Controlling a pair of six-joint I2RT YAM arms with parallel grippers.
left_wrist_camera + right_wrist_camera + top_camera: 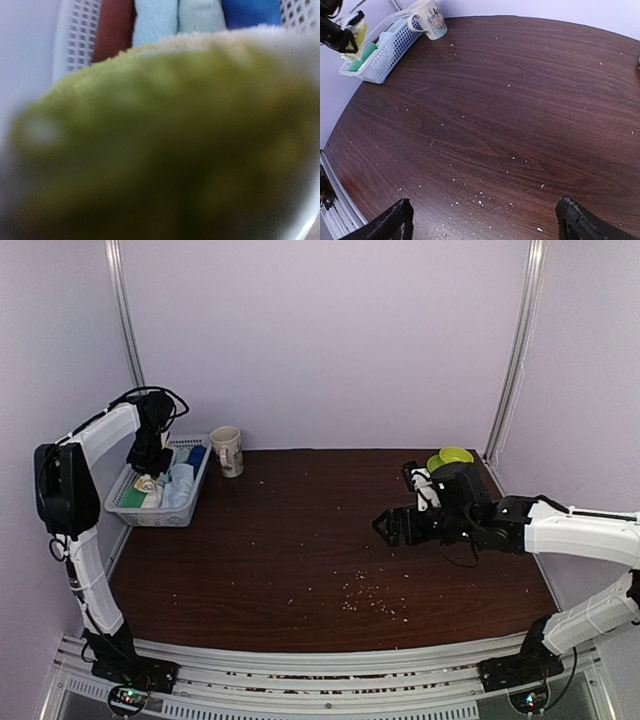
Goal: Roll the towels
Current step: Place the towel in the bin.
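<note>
The white slatted plastic basket sits at the far left corner of the dark brown wooden table, its long side running along the left edge. Just beside it, toward the far edge, stands a cream ceramic mug with a printed picture.

The left gripper reaches down into the basket. The fuzzy yellow-green towel bulges right up against the left wrist camera and fills almost the whole of that view, blurred, so the fingers themselves are hidden behind it. From the right wrist view the same towel stands up above the basket's rim, right at the black tip of the left gripper, so the jaws appear drawn narrow onto the cloth.

Behind the yellow-green towel, other cloths lie side by side in the basket: a red-brown cloth, a pale blue towel, a pale mint cloth and a deep blue cloth. Whether these are rolled or folded cannot be told.

The right gripper hangs over the right half of the table, pointing toward the left edge, well apart from the basket. Its jaws are spread wide with nothing between them; only bare wood shows between its black fingers.

Two stacked lime-green plastic bowls sit at the far right corner. Small pale crumbs are scattered over the table, thickest toward the near edge.
</note>
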